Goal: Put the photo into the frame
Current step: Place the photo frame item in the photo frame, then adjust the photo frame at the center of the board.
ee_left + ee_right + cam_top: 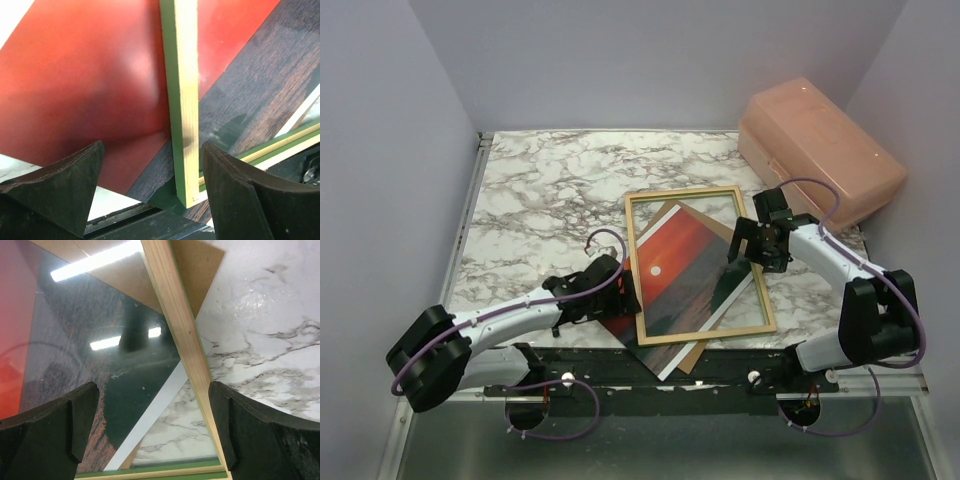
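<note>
One sunset photo lay face up near the middle of the marble table, turned askew, with its red sky toward the far left and its dark water toward the near right. Its near corner reached out past the near rail of the frame, and its left part reached out past the left rail. The frame lay flat on top of the photo with its pale wooden back upward; green showed only along the edges of the rails. Inside the frame a clear sheet reflected the ceiling lights. Under the photo was a brown backing board, also askew, and one corner of it came out at the near side.

The left gripper was low at the near left corner of the frame. Its fingers were spread apart, with the left rail standing between them and nothing pinched. The right gripper hung over the right rail, and its fingers were also spread wide, one on each side of the rail, gripping nothing.

At the far right of the table, well apart from the frame, stood a pink plastic box with its lid closed.
</note>
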Controlling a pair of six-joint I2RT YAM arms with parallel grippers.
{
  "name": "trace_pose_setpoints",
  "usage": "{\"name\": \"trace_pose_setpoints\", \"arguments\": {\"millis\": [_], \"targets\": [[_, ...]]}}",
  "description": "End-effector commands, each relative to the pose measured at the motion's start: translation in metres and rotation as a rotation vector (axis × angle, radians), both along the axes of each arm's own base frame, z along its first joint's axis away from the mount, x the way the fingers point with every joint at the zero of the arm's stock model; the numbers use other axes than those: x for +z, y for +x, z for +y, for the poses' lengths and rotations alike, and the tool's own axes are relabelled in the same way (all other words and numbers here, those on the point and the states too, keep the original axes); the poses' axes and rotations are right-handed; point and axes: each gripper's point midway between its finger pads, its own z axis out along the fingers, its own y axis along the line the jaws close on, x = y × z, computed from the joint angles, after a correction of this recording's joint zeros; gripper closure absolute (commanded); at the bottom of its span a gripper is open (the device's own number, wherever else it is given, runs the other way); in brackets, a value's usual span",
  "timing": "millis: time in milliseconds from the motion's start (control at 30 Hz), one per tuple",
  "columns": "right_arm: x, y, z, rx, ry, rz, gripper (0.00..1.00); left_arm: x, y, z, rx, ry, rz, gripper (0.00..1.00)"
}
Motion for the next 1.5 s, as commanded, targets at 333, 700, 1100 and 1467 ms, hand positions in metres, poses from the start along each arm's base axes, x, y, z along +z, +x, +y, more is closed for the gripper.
{"name": "trace_pose_setpoints", "arguments": {"millis": [333, 700, 1100, 1467], "targets": [[-0.001, 0.004, -0.018, -0.114, 0.039, -0.039, 0.00, 0.003, 0.002, -0.010, 0.004, -0.201, 0.049, 0.25], [-0.039, -0.010, 0.008, -0.065, 0.197, 0.086, 0.02, -0.006, 0.019, -0.024, -0.008, -0.204, 0.088, 0.35], [-0.001, -0.008, 0.060, 0.078, 0.502, 0.057, 0.05, 0.028, 0.043, -0.029, -0.018, -0.237, 0.013, 0.36], [0.046, 0.012, 0.090, 0.137, 0.679, 0.000, 0.07, 0.062, 0.075, -0.003, 0.016, -0.223, -0.074, 0.36]]}}
